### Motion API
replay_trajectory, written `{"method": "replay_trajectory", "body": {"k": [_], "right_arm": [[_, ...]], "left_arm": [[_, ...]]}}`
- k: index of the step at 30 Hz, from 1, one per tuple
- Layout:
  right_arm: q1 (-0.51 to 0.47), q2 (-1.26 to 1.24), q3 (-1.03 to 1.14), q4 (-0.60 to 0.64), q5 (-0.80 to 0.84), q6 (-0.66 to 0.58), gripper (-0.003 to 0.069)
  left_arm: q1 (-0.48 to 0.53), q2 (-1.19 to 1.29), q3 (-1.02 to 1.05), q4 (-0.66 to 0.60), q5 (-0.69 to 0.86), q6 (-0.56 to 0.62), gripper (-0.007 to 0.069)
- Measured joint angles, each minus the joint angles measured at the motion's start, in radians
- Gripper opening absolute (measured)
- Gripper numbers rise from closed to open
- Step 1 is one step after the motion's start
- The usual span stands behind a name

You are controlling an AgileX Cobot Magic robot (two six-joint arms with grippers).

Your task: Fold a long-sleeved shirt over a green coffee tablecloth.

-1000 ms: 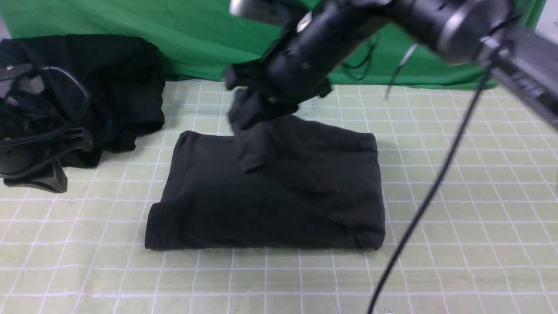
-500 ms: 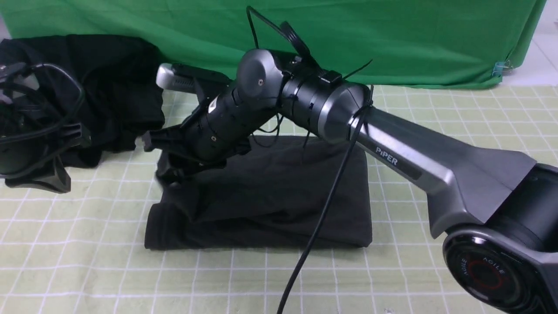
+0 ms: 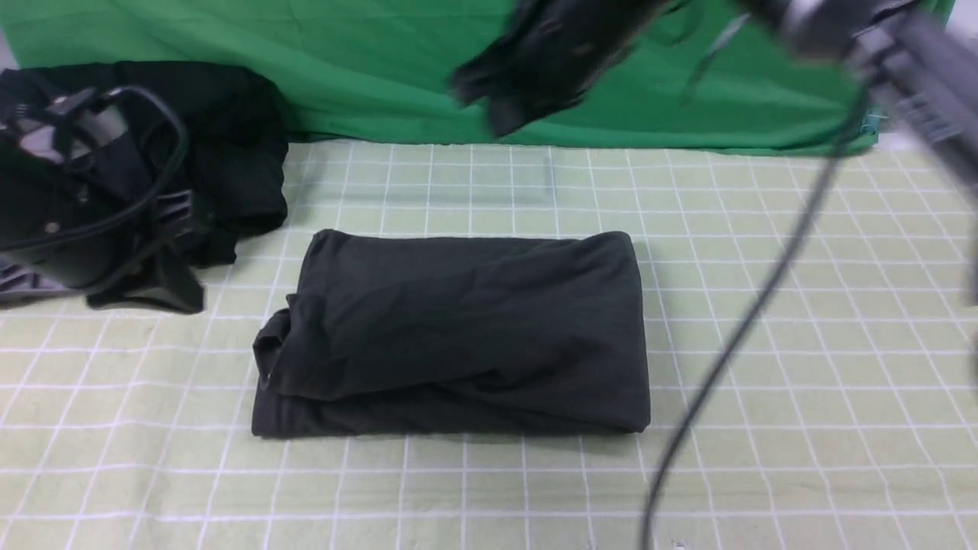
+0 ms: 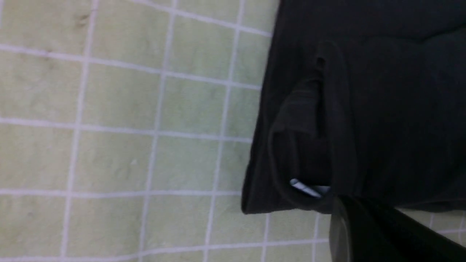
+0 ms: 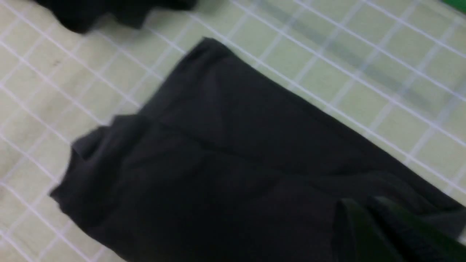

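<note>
The long-sleeved shirt is seen folded into a wide dark bundle on the green coffee tablecloth, its long axis laid from left to right; its rumpled left end is approached most nearly by the left fingers, which are held together, empty, just beyond that edge, while the right fingers, also closed on nothing, are held past its far side, farther from that end

Looks like matt, softly creased cloth on the folded charcoal-black long-sleeved shirt; thin, faintly wrinkled cloth on the pale green, white-gridded tablecloth; smooth, low-sheen fabric on the deep-green hanging cloth.
</note>
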State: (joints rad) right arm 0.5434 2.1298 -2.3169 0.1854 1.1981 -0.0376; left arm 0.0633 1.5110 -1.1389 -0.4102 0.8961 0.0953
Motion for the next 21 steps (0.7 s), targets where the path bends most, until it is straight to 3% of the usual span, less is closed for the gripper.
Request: {"method": "replay_trajectory", "body": {"k": [5,9,13,17,21], "right_arm": [[-0.052,-0.18,0.32,-0.013,0.015,-0.071,0.0],[-0.077,-0.288,0.531,-0.018,0.011,-0.109,-0.0002],[-0.089,-0.362,0.645,-0.021,-0.033,-0.119,-0.0002],[-0.09,-0.383,0.668,-0.019,-0.063,-0.126,-0.0002],[-0.09,-0.389,0.673,-0.017,-0.094,-0.127,-0.0002]], "left_arm": [[-0.109,0.056,0.0,0.03,-0.096,-0.009,0.0096],[-0.161,0.131,0.0,0.09,-0.174,-0.095,0.0237],[-0.188,0.209,0.0,0.091,-0.218,-0.101,0.0385],[-0.194,0.237,0.0,0.07,-0.22,-0.089,0.0411],[-0.195,0.261,0.0,0.062,-0.225,-0.089,0.0309]]}}
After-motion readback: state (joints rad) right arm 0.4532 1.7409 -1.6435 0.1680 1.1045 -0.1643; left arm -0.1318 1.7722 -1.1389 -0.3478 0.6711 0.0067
